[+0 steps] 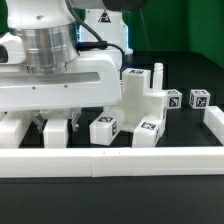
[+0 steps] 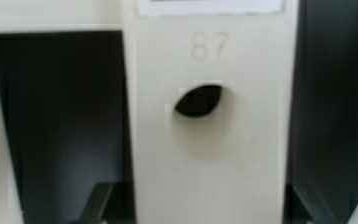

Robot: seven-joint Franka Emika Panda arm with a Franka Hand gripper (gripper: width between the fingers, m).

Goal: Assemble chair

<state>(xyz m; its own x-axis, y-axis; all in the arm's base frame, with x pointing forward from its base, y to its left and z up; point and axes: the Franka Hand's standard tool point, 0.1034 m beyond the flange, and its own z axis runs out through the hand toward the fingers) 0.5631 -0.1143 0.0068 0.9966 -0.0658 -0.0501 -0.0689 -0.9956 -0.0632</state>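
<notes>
The chair is partly built from glossy white parts with black-and-white tags. A tall blocky part (image 1: pixel 150 95) stands at the middle. Two tagged legs are fixed to it and stick out toward the front. My gripper (image 1: pixel 56 122) hangs low at the exterior view's left over a white part (image 1: pixel 56 130). In the wrist view that part (image 2: pixel 208 150) is a long white bar with a dark hole (image 2: pixel 199 100) and an embossed 87. It runs between my dark fingers (image 2: pixel 105 203), which stand close on either side of it. A thin dark gap shows at one finger. My gripper (image 2: pixel 208 205) looks open.
A long plain white border rail (image 1: pixel 110 160) runs along the front, and another (image 1: pixel 214 125) stands at the exterior view's right. More tagged parts (image 1: pixel 200 98) lie at the back right. The robot's white body (image 1: pixel 60 75) hides the left rear of the table.
</notes>
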